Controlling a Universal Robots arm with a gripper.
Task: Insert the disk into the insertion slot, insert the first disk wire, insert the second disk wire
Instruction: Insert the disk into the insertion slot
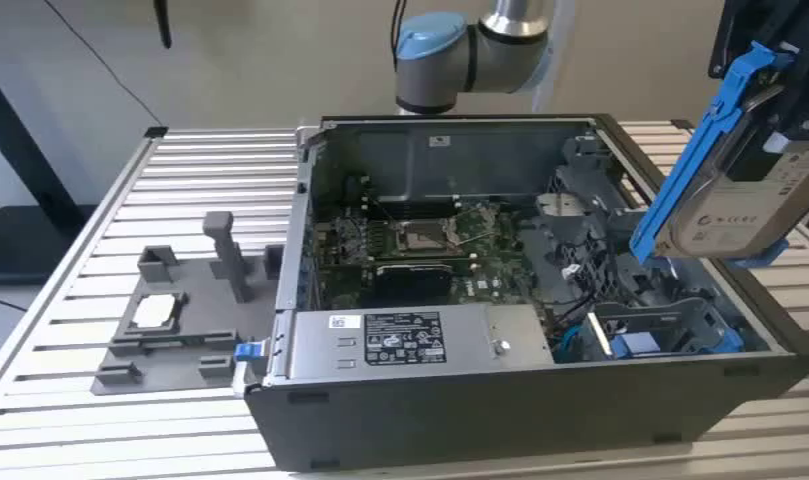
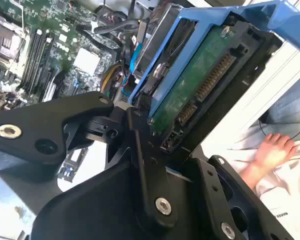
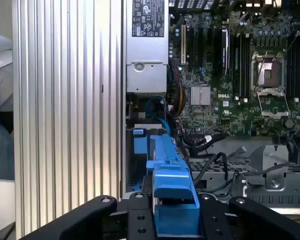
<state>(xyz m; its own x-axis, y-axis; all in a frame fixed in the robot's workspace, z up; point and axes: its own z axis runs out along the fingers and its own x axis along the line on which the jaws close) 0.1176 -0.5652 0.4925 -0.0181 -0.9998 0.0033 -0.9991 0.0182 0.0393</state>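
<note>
The disk (image 1: 735,185), a drive in a blue plastic carrier, hangs in the air over the open computer case (image 1: 511,420), at the exterior view's right. It is tilted steeply, with one end high. It is not in the insertion slot (image 1: 664,320). The slot is a grey metal bay with blue parts that sits lower, in the near corner of the case on the same side. The disk and the slot are apart.

The tool (image 3: 174,220) is clamped on the disk. In the first wrist view its black jaws stand on both sides of the blue carrier, tight against it. In the second wrist view the green circuit side of the disk and its connectors face the camera.

Loose black cables (image 1: 575,275) lie between the slot and the motherboard (image 1: 431,240). A grey power supply (image 1: 404,345) with a label runs along the near wall of the case.

The case stands on a desk (image 1: 217,160) of metal slats. On the desk, to the exterior view's left of the case, lies a grey fixture tray (image 1: 124,365) with upright posts, and a small flat pale part (image 1: 157,312) rests in it. Behind the case is a joint of the arm (image 1: 438,50) with a blue cap. In the second wrist view a person's hand (image 2: 275,150) rests on pale cloth, beyond the disk.
</note>
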